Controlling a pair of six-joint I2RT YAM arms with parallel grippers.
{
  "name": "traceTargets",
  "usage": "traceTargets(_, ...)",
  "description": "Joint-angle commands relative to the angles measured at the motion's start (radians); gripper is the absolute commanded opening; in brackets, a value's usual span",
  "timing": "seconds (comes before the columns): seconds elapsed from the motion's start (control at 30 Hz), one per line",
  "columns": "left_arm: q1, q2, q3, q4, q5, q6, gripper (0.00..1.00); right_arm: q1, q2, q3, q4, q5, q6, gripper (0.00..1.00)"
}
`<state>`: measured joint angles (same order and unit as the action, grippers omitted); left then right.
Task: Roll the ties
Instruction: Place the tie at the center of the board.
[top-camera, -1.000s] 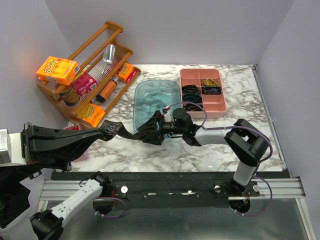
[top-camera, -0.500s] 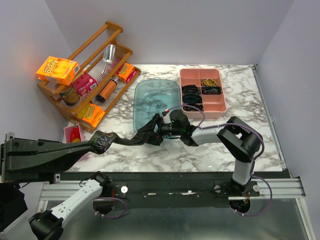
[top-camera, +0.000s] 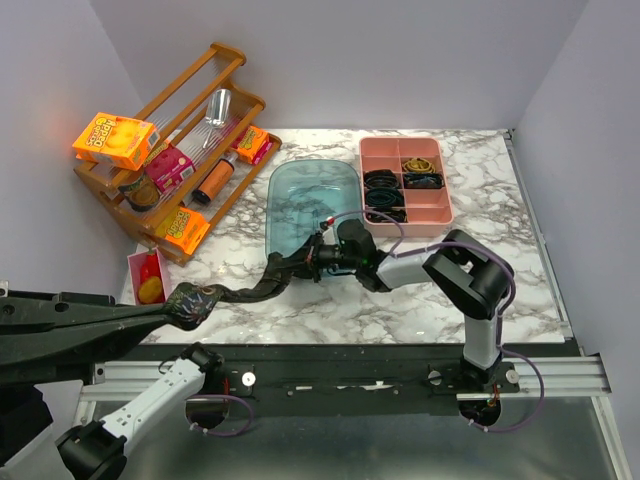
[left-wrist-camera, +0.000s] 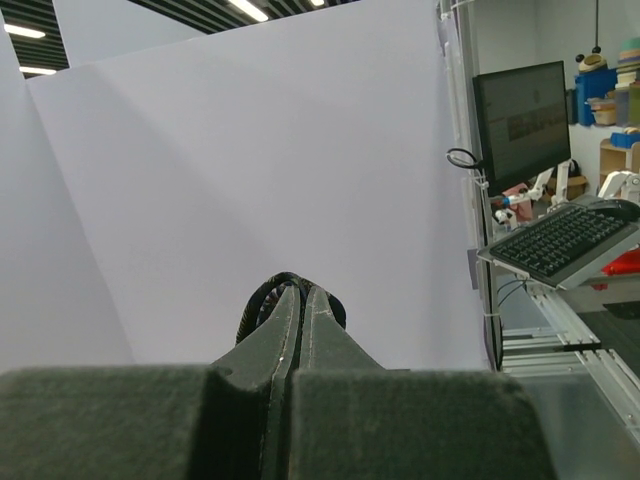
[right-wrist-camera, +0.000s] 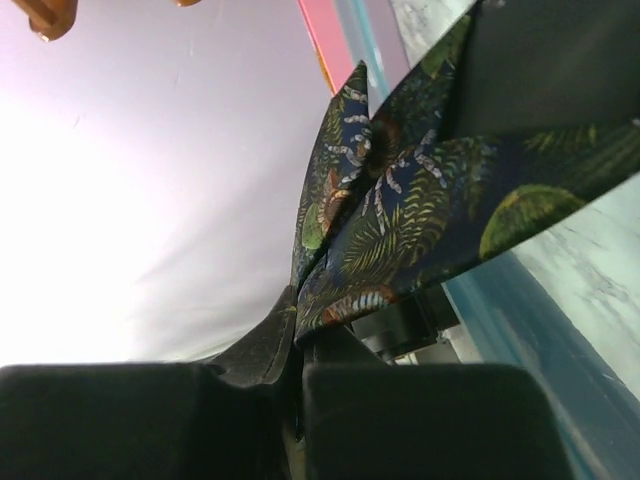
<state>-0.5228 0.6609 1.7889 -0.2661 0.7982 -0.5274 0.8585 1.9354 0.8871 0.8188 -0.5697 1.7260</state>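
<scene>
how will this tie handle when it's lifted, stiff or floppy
Probably floppy: the tie bends and twists between the left gripper and right gripper. Likely light, as thin fabric. Folds in the right wrist view suggest it creases easily.

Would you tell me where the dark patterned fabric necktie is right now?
In the top view, the necktie spans left of centre between the left gripper and right gripper, in front of the teal translucent tray.

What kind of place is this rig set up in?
Probably a robotics lab data-collection cell, not a home. Plain partition walls box in the marble-pattern table, a wooden rack holds household props, and the left wrist view shows a monitor and keyboard beyond the wall.
</scene>
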Motion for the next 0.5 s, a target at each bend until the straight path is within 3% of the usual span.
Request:
traceTargets(0.0,0.007,-0.021,0.014,0.010,0.018,-0.002,0.00,-0.006,-0.055,0.056,-0.004,-0.004,-0.073,0.08)
traceTargets(0.3,0.007,-0.009,-0.080,-0.019,-0.037,0.038,0.00,-0.185,-0.311,0.069,-0.355,0.062,-0.464,0.07)
traceTargets(0.47,0.007,0.005,-0.278,0.109,-0.060,-0.006,0.00,-0.330,-0.534,0.001,-0.553,0.146,-0.623,0.08)
